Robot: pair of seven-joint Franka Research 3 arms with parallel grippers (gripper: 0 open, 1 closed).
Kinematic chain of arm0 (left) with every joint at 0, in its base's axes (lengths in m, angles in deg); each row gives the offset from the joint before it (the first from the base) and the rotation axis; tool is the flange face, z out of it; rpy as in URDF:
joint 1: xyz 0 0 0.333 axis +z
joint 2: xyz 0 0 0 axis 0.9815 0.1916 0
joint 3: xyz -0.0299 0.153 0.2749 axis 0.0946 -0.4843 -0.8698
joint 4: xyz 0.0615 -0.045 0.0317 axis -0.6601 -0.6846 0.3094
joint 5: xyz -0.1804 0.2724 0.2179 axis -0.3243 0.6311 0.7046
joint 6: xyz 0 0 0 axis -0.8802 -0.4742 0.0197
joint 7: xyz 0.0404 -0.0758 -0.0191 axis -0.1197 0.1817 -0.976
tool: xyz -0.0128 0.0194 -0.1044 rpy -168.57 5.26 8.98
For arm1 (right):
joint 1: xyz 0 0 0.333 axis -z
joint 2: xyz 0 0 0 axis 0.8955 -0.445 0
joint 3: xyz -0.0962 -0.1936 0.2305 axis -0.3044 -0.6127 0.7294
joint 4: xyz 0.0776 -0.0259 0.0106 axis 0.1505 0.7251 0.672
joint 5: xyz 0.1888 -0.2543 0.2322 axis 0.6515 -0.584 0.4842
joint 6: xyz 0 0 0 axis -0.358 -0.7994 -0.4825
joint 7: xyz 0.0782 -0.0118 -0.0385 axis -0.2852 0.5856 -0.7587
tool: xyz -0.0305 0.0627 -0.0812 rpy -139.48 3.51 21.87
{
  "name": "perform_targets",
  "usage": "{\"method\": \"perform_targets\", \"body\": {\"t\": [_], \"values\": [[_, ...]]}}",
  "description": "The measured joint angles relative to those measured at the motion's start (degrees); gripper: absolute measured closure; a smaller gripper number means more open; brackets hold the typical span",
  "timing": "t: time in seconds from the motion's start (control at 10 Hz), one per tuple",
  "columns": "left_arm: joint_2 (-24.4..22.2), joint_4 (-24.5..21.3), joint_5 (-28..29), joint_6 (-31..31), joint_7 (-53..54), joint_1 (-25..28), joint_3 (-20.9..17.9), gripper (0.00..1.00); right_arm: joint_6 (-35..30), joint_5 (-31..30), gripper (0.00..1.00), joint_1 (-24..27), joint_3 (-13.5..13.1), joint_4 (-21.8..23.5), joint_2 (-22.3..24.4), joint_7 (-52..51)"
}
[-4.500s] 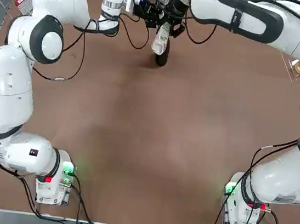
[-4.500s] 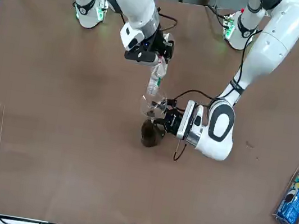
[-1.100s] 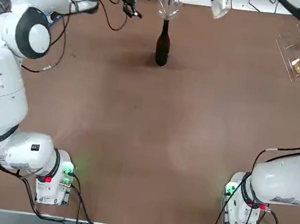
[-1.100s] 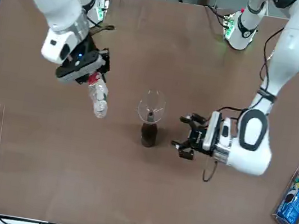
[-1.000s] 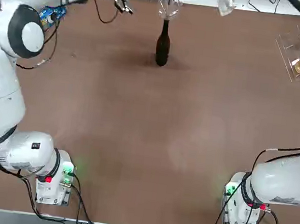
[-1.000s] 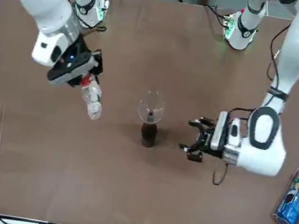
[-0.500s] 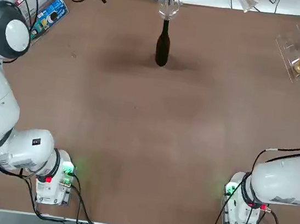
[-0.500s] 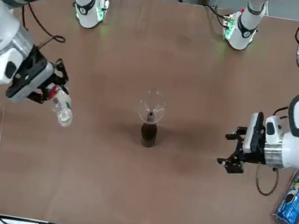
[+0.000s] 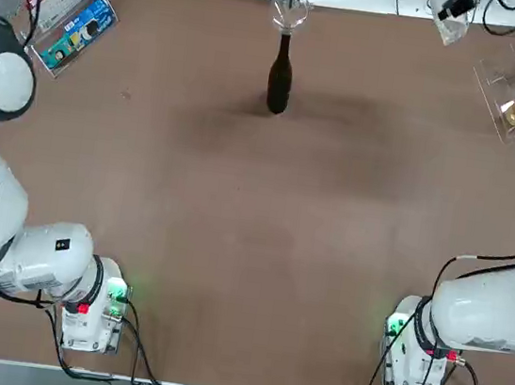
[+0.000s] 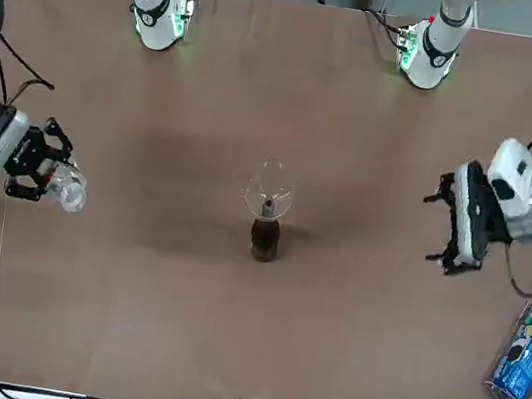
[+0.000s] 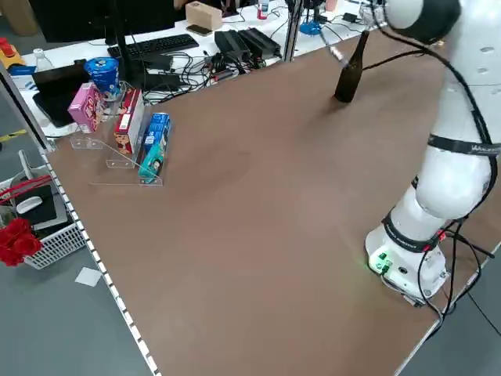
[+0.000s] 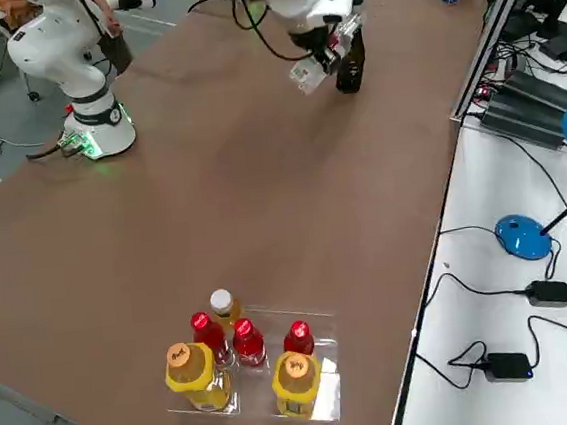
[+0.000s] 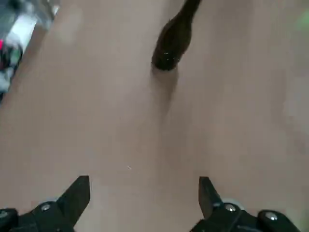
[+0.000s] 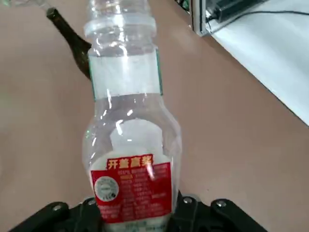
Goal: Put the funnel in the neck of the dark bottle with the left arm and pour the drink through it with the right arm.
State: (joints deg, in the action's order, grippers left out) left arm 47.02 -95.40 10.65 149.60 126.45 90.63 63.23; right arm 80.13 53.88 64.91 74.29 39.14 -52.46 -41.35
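Now funnel seated in dark bottle, right pincer gripping drink well aside, left pincer wide

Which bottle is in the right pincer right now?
The small clear plastic bottle, gripped in the right pincer; the dark bottle stands alone mid-table, holding the funnel.

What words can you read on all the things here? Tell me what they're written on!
"开盖赢奖": yellow characters on the red label of the clear plastic bottle, held in the right gripper.
Small print under them: too small to read.
Red bottles in the clear tray: labels unreadable.
Snack boxes in the rack: blurred, unreadable.
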Motion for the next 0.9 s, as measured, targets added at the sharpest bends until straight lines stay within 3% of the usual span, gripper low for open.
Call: {"method": "perform_targets", "body": {"t": [0.4,0.6,0.9], "values": [[-3.9,0.7,7.8,-5.1,-32.2,0.4,-0.1,0.00,0.9,13.8,0.58,0.0,-6.7,10.4,-0.3,-28.3],[-6.6,0.7,14.9,-8.2,-39.1,0.4,-0.2,0.00,0.7,20.7,0.58,0.1,-9.4,16.2,-1.8,-42.6],[-9.1,0.7,16.6,-8.5,-48.8,0.5,-1.4,0.00,-6.8,28.3,0.58,0.2,-13.4,19.7,-7.9,-59.1]]}}
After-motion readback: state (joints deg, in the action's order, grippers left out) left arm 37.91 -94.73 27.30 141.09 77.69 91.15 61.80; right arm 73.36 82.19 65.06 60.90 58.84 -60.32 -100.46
